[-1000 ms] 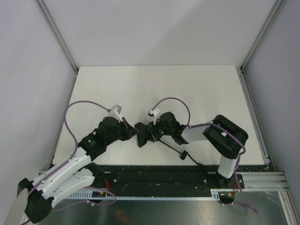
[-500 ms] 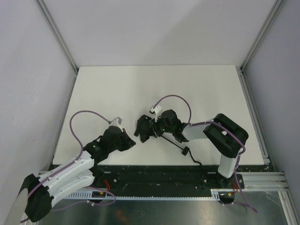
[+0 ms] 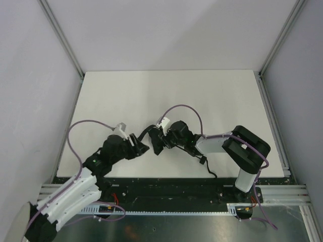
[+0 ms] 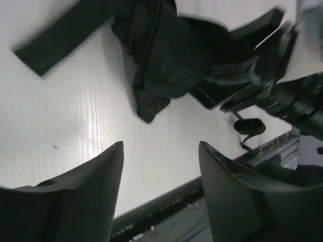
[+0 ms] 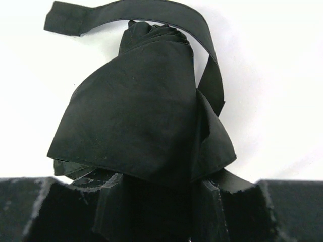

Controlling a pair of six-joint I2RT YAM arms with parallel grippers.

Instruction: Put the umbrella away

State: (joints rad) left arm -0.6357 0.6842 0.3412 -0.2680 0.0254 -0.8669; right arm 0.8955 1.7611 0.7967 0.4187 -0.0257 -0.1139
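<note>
Right gripper (image 5: 154, 201) clamps the bundled umbrella (image 5: 136, 116), I judge to steady it, while left gripper (image 4: 160, 148) hangs parted and empty near its loose strap (image 4: 55, 38).

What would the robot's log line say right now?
left end effector: open, empty | right end effector: shut on umbrella | strap: loose

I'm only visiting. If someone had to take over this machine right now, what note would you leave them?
Grippers: the left gripper is open and empty, just short of the umbrella. The right gripper is shut on its bunched fabric.
Where: near the front middle of the table.
Done: the canopy is collapsed.
Left: the strap is loose and probably needs wrapping and fastening.
</note>
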